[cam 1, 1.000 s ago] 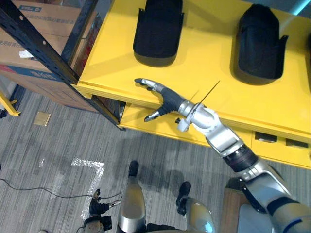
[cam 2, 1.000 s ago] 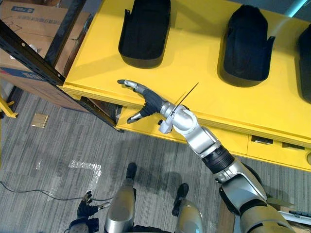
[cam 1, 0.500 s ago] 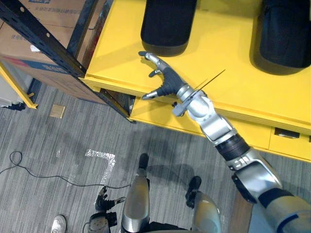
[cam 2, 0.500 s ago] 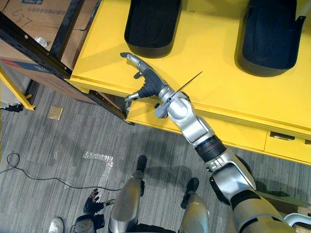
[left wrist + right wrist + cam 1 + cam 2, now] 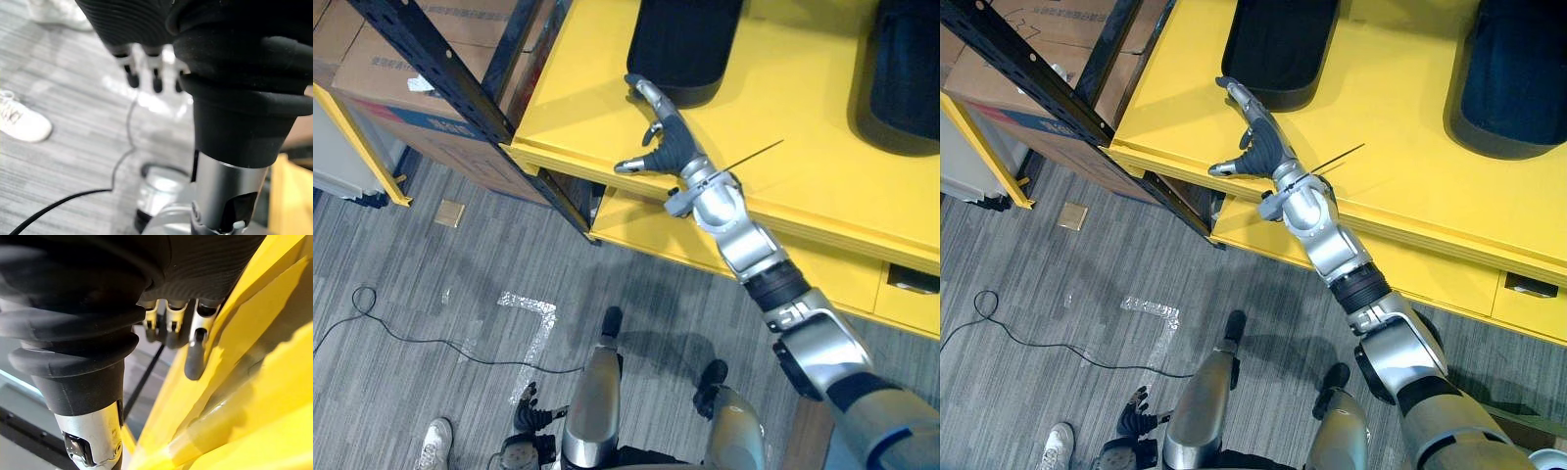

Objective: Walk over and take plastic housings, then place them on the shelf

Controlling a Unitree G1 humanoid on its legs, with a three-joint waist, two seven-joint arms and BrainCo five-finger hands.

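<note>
Reach explains your right hand [image 5: 661, 139]: it hangs over the front of the yellow tabletop [image 5: 592, 108], fingers spread and holding nothing, just beside the near end of the closest plastic housing [image 5: 683, 44]. Your left hand [image 5: 156, 78] hangs relaxed above the floor [image 5: 58, 98]. That housing lies flat on the tabletop, a matte black rounded shell with raised side walls, a second housing [image 5: 906, 69] well apart to its right

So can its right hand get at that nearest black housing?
Probably yes: the open right hand is close beside the black housing, above the yellow table, with nothing between them.
</note>
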